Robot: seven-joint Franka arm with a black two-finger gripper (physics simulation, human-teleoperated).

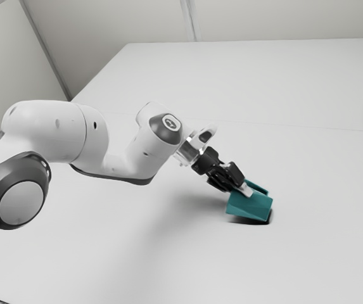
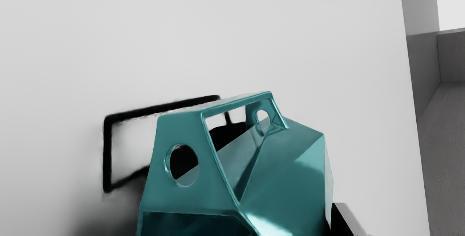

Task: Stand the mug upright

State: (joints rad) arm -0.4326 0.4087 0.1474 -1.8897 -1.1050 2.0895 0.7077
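Bright, even light washes the pale counter (image 1: pixel 327 253); a soft shadow (image 1: pixel 175 221) spreads across it, a darker one hugs the mug (image 1: pixel 249 206), whose facets (image 2: pixel 283 178) catch whitish glare.

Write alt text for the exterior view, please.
A teal, angular mug sits tilted, not upright, at the tip of a black gripper. The white arm reaches down to it from the exterior view's left, over a pale table.
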